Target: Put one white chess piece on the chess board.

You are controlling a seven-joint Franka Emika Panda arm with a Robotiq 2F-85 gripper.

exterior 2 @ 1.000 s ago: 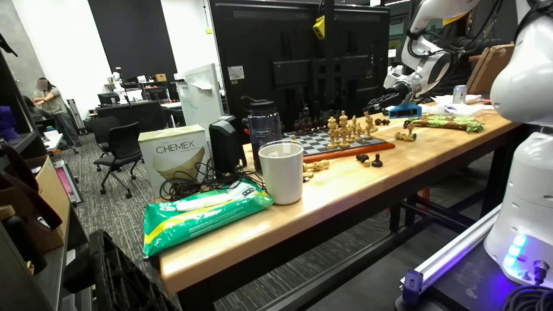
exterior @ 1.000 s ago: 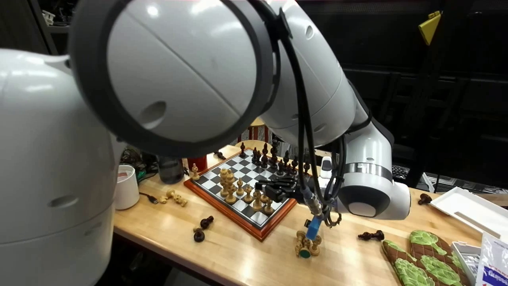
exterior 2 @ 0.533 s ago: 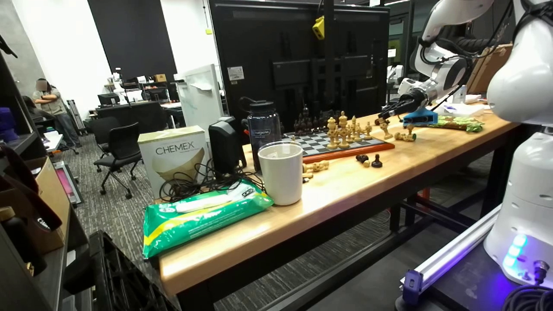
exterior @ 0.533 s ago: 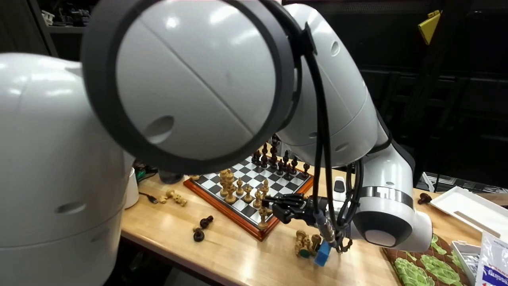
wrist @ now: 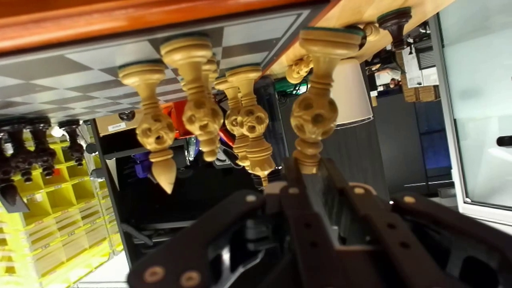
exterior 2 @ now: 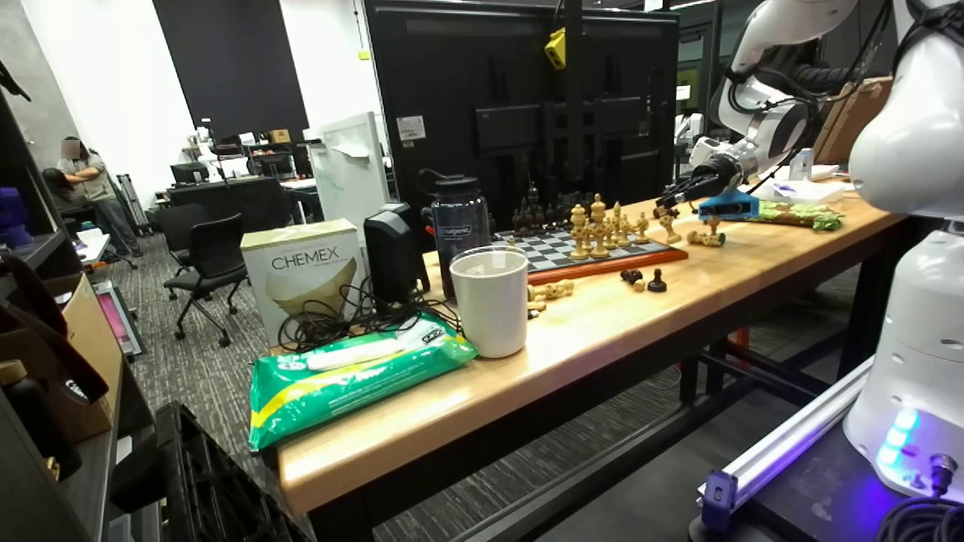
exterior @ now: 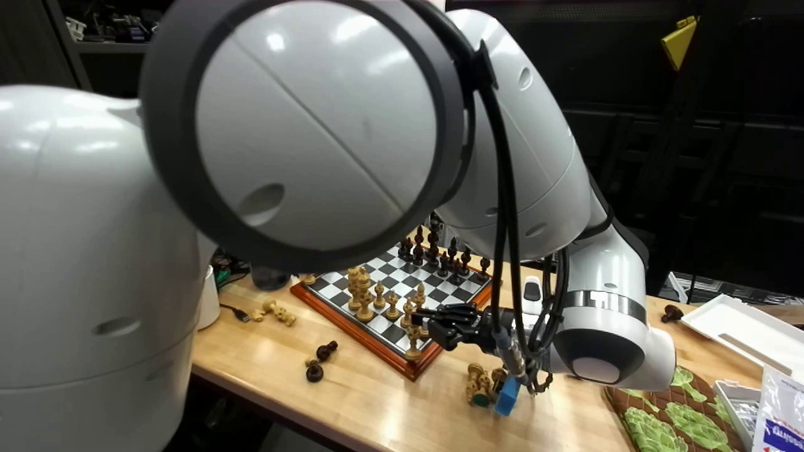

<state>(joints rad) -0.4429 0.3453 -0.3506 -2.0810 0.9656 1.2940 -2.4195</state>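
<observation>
The chess board (exterior: 355,333) lies on the table in both exterior views (exterior 2: 625,265); its frame also shows in the upside-down wrist view (wrist: 120,24). My gripper (exterior: 421,319) is by the board's near corner, also seen in an exterior view (exterior 2: 663,208). In the wrist view its fingertips (wrist: 309,166) are closed around the top of a pale chess piece (wrist: 314,116). That white piece (exterior: 412,345) hangs base down, slightly tilted, by the board's corner (exterior 2: 670,227); its height above the frame is unclear. Several other white pieces (exterior: 364,298) stand on the board.
Dark pieces (exterior: 433,251) stand on the board's far side. Loose pale pieces (exterior: 476,380) lie near the board, and dark ones (exterior: 315,371) at the front edge. A patterned quilted mitt (exterior: 666,411), white tray (exterior: 747,333), mug (exterior 2: 491,301) and bottle (exterior 2: 459,226) are also on the table.
My gripper, holding the pale piece throughout, has moved lower and away from the standing white pieces to the board's near corner. In the last half second it shifted only slightly back toward the board.
</observation>
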